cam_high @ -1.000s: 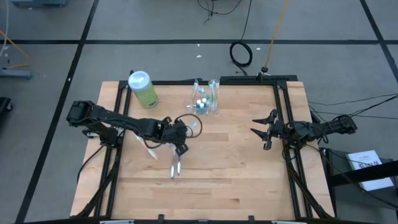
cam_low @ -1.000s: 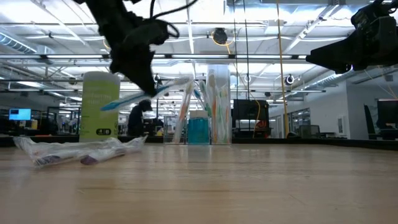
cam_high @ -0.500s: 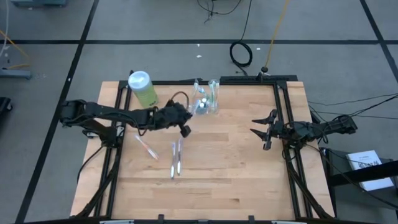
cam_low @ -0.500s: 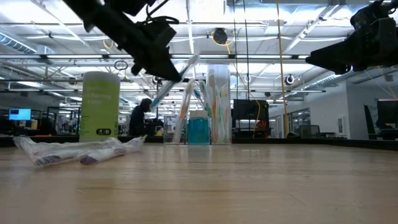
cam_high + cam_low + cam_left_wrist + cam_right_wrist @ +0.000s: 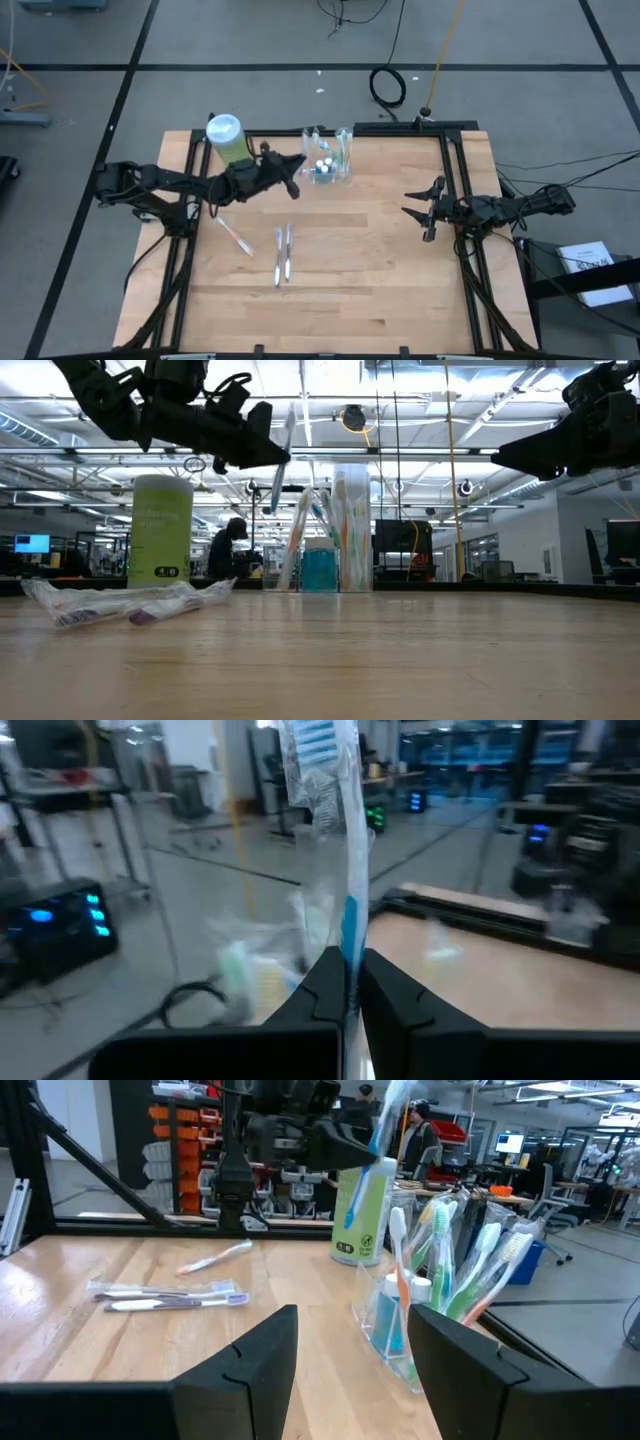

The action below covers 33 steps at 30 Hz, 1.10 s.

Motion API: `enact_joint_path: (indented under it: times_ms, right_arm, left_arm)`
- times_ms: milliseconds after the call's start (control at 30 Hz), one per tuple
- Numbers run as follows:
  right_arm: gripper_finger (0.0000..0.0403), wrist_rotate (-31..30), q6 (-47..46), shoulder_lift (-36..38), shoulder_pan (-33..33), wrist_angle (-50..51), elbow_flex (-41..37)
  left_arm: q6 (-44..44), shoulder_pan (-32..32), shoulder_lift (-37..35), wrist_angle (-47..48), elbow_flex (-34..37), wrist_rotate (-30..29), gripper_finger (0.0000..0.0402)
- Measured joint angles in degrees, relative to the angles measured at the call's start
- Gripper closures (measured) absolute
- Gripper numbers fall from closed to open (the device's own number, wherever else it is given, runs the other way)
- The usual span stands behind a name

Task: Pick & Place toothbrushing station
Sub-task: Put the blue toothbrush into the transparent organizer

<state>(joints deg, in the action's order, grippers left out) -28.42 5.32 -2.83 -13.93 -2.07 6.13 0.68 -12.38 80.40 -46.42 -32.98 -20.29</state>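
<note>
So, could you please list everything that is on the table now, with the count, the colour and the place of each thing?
Holder: one, clear plastic, far edge of the table near the middle, with several toothbrushes and white-capped blue items standing in it.
Bottle: one, light green with a white cap, far left corner.
Wrapped toothbrushes: two, in clear packets, lying side by side left of the table's middle.
Loose toothbrush: one, pale with a pinkish part, lying to the left of the packets.
Held toothbrush: one, blue and white in a clear wrapper, in the air beside the holder.
Table: one, light wood.
Left gripper: jaws shut on the held toothbrush.
Right gripper: jaws open, empty, above the table's right side.
</note>
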Motion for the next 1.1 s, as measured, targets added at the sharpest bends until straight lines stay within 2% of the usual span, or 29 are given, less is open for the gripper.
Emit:
enact_joint_path:
  times_ms: [233, 767, 1100]
  right_arm:
    - [0.0220, 0.00, 0.07, 0.02, 0.00, 0.00, 0.00]
    - [0.0220, 0.00, 0.07, 0.02, 0.00, 0.04, 0.00]
    - [0.0220, 0.00, 0.07, 0.02, 0.00, 0.06, 0.00]
  left_arm:
    - [-2.72, -4.43, 1.62, -2.11, 1.44, -0.80, 0.0393]
    - [-3.80, -7.29, 15.20, -16.37, 1.61, -0.73, 0.0394]
    - [-5.35, -8.90, 19.68, -21.03, 1.59, 1.03, 0.0397]
